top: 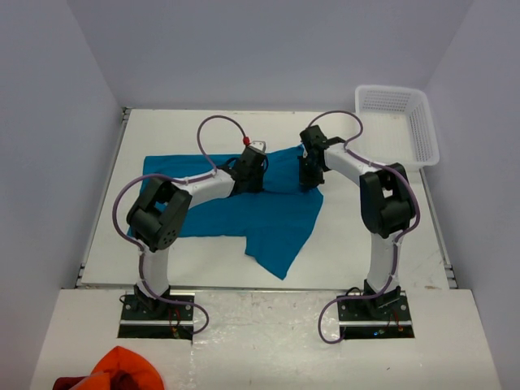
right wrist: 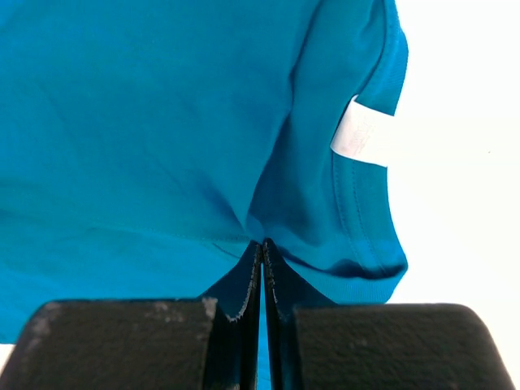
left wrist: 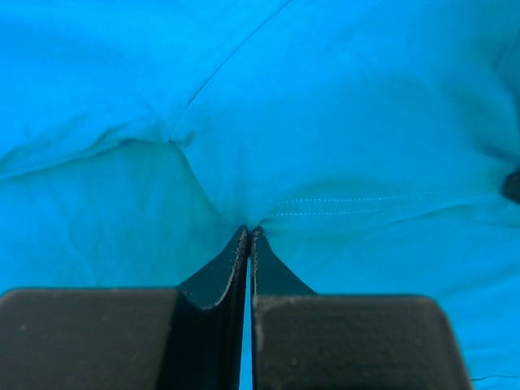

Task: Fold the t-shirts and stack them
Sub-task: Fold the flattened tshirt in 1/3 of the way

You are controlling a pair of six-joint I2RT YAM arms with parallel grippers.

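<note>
Teal t-shirt (top: 272,219) lies spread and partly rumpled on the white table (top: 366,244), left of the white basket (top: 424,134). The left gripper (left wrist: 248,232), the one farther from the basket, has its jaws pinched together on a fold of the t-shirt. The right gripper (right wrist: 262,244), nearer the basket, is likewise clamped on the fabric, beside a ribbed edge bearing a white label (right wrist: 361,135).

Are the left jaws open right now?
No, the left gripper has its jaws pressed together, pinching a gathered fold of the teal t-shirt.
</note>
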